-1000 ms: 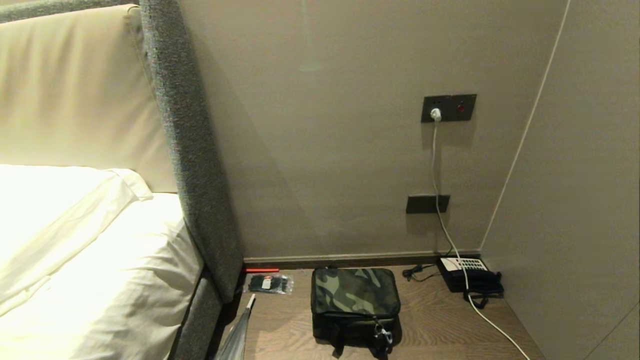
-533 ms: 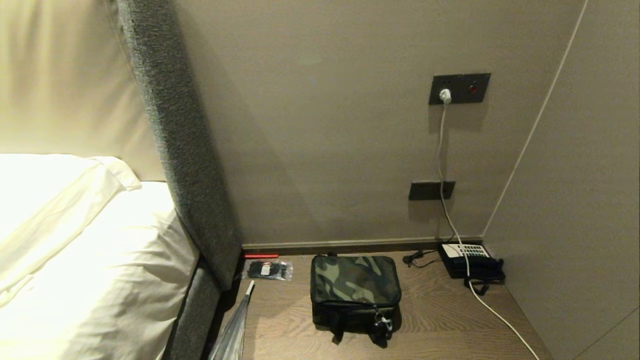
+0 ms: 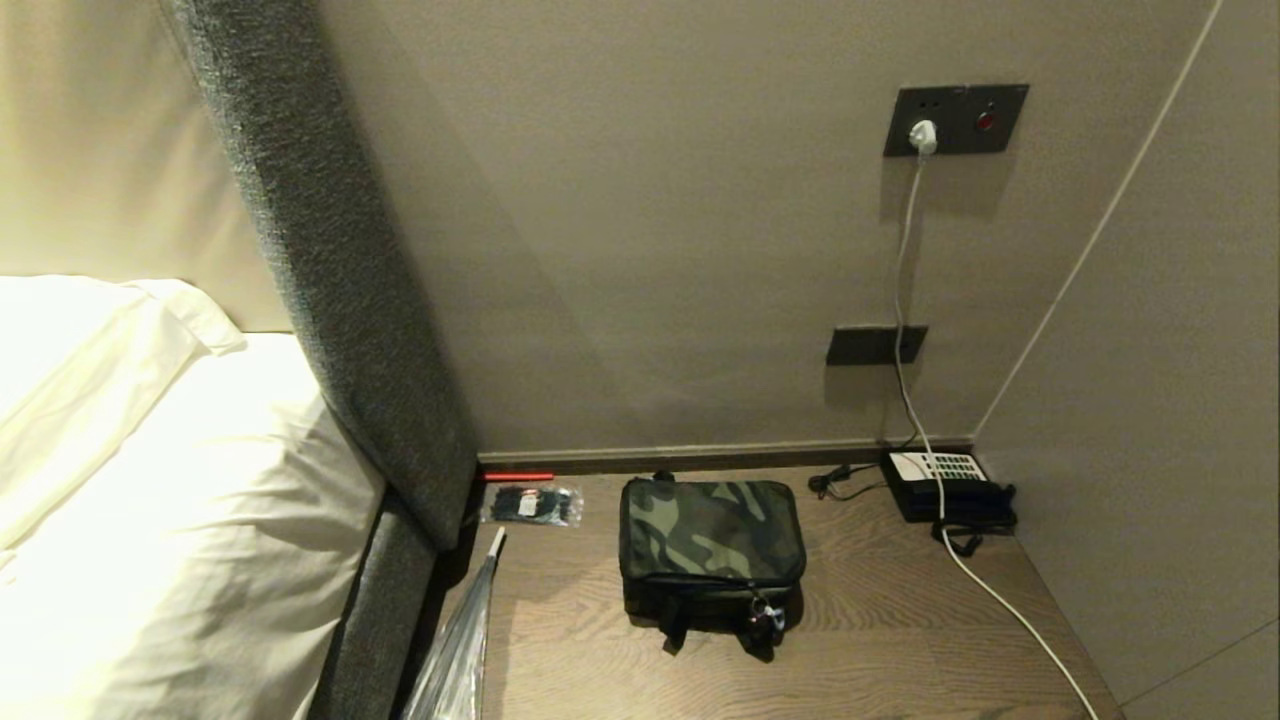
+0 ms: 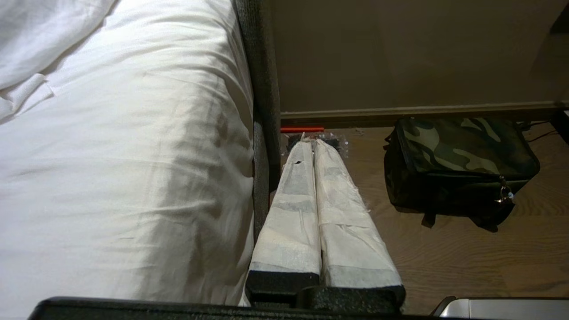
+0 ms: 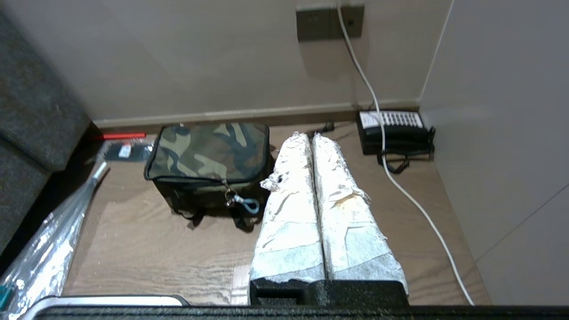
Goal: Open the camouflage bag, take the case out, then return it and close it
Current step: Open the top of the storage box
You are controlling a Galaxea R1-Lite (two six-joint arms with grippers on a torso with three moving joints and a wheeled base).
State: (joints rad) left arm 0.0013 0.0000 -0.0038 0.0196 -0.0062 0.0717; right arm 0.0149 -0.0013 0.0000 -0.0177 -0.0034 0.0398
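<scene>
Grippers both pressed shut on nothing, the left gripper [image 4: 313,144] and right gripper [image 5: 311,138] hang short of the camouflage bag [image 3: 710,545], which sits zipped near the back edge of the wooden floor [image 3: 900,640], so no step looks begun and the case is unseen.

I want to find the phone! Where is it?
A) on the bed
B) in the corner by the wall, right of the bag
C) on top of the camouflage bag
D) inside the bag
B: the telephone sits on the wooden surface in the corner, right of the closed camouflage bag.
</scene>
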